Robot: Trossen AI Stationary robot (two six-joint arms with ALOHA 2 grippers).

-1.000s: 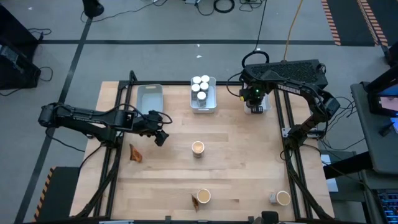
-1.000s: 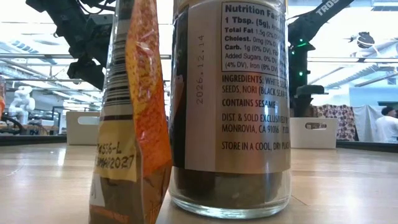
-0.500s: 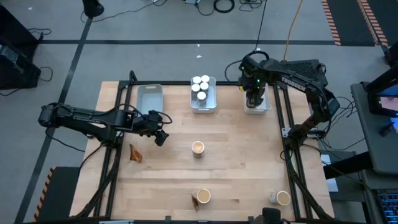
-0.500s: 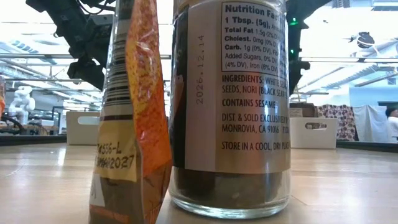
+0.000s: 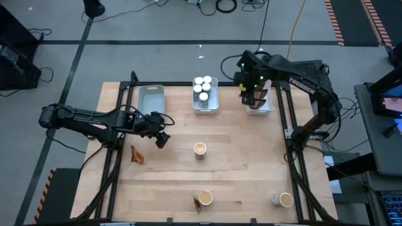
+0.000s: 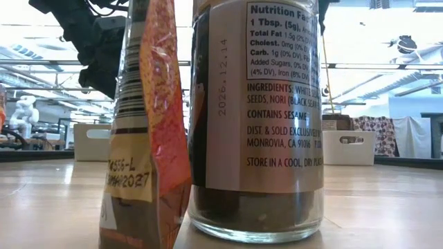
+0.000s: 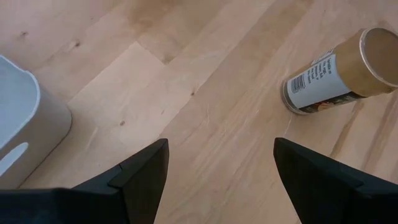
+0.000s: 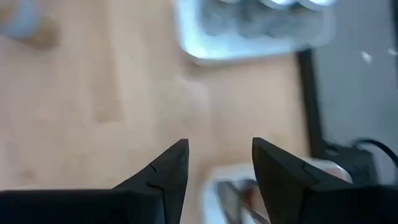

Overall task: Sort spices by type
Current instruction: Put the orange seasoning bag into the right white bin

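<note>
**Right arm lifted away from the far tray with nothing in its tool**

A second before, the right tool (image 5: 254, 95) had been low over the white plastic tray at the far right of the counter (image 5: 259, 108). By this moment it had lifted and swung a little toward the middle. Its two dark fingers (image 8: 163, 174) had moved apart, and nothing sat between them. Something dark brown showed inside that tray, so I think a pouch had just been dropped there. That would mean one more spice was sorted.

The left tool (image 5: 162, 139) had not moved. It hung wide open and empty over the wooden counter (image 5: 239, 163), beside the grey plastic tray (image 5: 151, 99).

The middle white tray (image 5: 206, 104) held the little glass jars with round white caps (image 5: 202, 85). Three round tubs with flat tan tops waited on the smooth wood: one in the middle (image 5: 200, 149), one near the front (image 5: 205, 198) and one at the front right (image 5: 286, 199). A crinkly brown pouch (image 5: 135, 154) lay near the left tool, and another (image 5: 196, 203) touched the front tub. These still needed sorting.
</note>
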